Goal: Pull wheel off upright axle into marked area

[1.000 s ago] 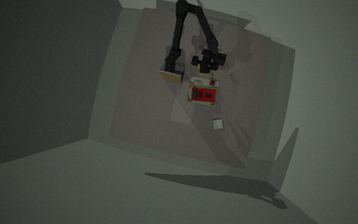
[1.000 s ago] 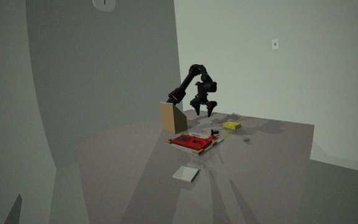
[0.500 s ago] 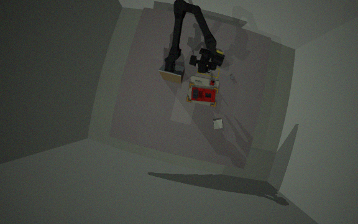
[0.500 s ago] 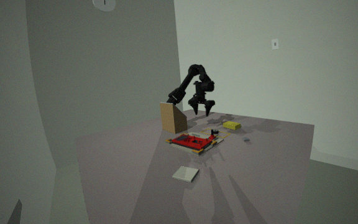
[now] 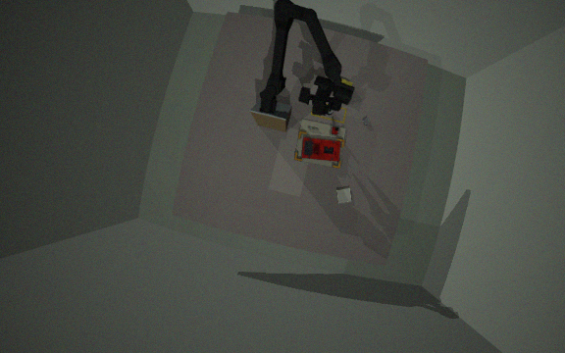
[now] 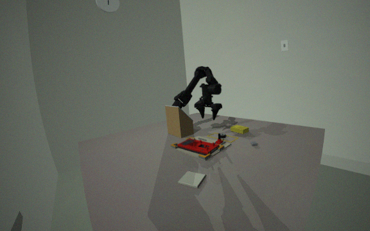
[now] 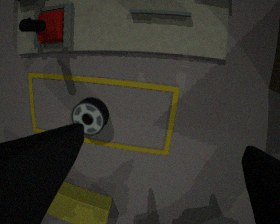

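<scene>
The wheel (image 7: pixel 89 117) (image 6: pixel 223 136) has a black tyre and a pale spoked hub. It lies flat on the table, hub up, inside the yellow outline (image 7: pixel 173 120) (image 5: pixel 345 115), near one long side. The black axle (image 7: pixel 32 25) stands bare on its red block (image 7: pixel 51 26) (image 5: pixel 334 130), outside the outline. My gripper (image 7: pixel 166 144) (image 6: pixel 208 119) is open wide and empty, well above the table. One finger covers a little of the wheel's edge in the wrist view, but the exterior view shows it high above, touching nothing. In the top view the arm hides the fingertips.
A yellow block (image 5: pixel 346 81) (image 6: pixel 239 129) (image 7: pixel 83 202) lies just beyond the outline. The red panel (image 5: pixel 321 156) (image 6: pixel 188 146) sits on the other side. A wooden wedge (image 5: pixel 270 121) (image 6: pixel 173 122) is by the arm's base. A pale tile (image 5: pixel 344 195) (image 6: pixel 192 179) and a small grey piece (image 5: pixel 366 121) (image 6: pixel 254 144) lie apart.
</scene>
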You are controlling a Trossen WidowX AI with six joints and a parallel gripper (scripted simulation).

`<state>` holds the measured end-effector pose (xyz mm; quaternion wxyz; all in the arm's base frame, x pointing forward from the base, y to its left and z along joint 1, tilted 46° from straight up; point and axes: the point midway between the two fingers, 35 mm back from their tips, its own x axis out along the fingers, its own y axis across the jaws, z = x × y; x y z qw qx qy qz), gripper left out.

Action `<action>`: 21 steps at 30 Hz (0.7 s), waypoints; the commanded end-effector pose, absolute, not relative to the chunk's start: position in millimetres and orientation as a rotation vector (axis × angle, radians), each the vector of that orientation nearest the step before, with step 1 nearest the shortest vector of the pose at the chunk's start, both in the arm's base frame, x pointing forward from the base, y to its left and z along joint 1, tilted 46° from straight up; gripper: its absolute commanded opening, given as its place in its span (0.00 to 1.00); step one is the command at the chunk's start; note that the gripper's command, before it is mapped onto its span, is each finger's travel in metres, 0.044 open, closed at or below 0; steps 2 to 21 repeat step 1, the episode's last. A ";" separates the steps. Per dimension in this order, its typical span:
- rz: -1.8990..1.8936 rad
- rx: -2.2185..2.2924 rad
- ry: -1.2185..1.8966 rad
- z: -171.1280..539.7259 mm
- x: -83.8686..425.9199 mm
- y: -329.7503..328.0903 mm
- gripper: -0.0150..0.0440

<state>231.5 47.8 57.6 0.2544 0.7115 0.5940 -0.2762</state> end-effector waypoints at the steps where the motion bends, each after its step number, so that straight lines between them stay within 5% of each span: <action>1: -0.744 1.933 1.617 57.9 231.0 48.3 1.00; 21: -0.744 1.933 1.617 57.9 231.0 48.3 1.00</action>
